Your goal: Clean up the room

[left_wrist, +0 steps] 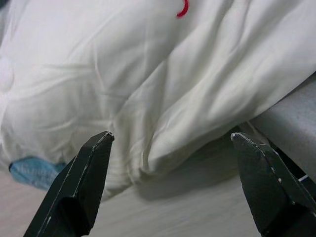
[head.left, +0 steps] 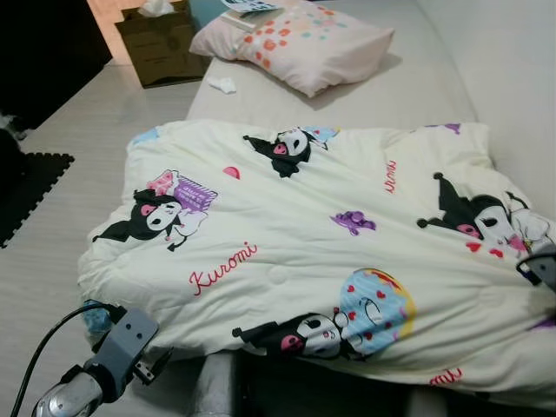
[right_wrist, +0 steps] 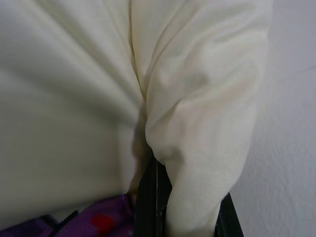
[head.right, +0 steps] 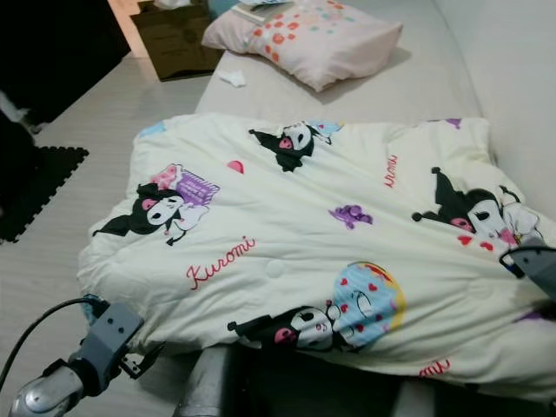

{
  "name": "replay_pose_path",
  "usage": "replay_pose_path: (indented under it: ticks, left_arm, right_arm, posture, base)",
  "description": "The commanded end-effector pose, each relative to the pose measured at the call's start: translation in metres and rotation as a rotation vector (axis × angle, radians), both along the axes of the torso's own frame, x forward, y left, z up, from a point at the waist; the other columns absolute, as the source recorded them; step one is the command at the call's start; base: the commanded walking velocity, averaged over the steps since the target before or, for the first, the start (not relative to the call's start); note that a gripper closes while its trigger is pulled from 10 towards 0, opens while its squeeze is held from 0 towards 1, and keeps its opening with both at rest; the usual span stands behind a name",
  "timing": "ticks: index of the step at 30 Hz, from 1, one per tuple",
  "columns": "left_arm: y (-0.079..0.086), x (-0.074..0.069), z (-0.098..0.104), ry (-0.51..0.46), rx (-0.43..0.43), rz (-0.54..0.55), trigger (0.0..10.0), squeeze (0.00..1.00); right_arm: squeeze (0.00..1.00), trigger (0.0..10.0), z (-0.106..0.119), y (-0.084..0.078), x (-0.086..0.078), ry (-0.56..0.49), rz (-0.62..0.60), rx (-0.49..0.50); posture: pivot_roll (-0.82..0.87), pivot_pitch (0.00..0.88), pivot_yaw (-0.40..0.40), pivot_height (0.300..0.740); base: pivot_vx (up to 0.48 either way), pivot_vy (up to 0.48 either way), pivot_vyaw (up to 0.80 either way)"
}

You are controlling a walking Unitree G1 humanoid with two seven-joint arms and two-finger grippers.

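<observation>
- Up close, the left gripper (left_wrist: pixel 168 185) has its two black fingers (left_wrist: pixel 81 182) spread wide with nothing between them; straight ahead hangs the drooping near-left corner of the comforter (head.left: pixel 313 252), a little way off, not touched.
- On the other side, the right gripper (right_wrist: pixel 158 207) is clenched on a fold of the comforter's right edge — cream cloth bunches over the dark fingers, with the white wall (right_wrist: pixel 291 123) just beside.
- From the head, the left gripper's (head.left: pixel 130 343) grey wrist sits low at the near-left corner, the right gripper (head.left: pixel 540 265) at the far right edge.
- The comforter lies spread over the bed (head.left: pixel 408 91), its long axis running left to right across it, its left side spilling over the mattress edge toward the floor (head.left: pixel 52 261).
- My judgement: the coming move turns on that left corner — it lies directly in front of the empty left fingers, so that arm is the nearer one to take it.
</observation>
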State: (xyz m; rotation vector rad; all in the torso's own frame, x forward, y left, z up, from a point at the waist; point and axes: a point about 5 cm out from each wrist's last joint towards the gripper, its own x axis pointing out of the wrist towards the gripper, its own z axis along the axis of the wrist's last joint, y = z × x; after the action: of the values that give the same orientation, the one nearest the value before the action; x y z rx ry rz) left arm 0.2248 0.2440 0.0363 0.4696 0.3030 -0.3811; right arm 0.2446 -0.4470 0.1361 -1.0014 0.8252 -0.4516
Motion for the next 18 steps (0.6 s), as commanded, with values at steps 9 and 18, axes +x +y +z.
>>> replay_pose_path:
  ticks: [9, 18]
  left_arm:
    - [-0.006, -0.005, -0.014, 0.046, 0.001, -0.001, 10.0, 0.00]
    - [-0.009, -0.005, -0.016, 0.049, -0.005, -0.004, 10.0, 0.00]
  right_arm:
    - [0.00, 1.1, -0.047, -0.019, -0.077, 0.214, -0.296, 0.370]
    - [0.51, 10.0, -0.057, -0.016, -0.084, 0.272, -0.304, 0.353]
  posture:
    - [0.09, 0.164, 0.042, 0.511]
    - [0.09, 0.159, 0.037, 0.511]
  base:
    - [0.000, 0.000, 0.00]
    - [0.000, 0.000, 0.00]
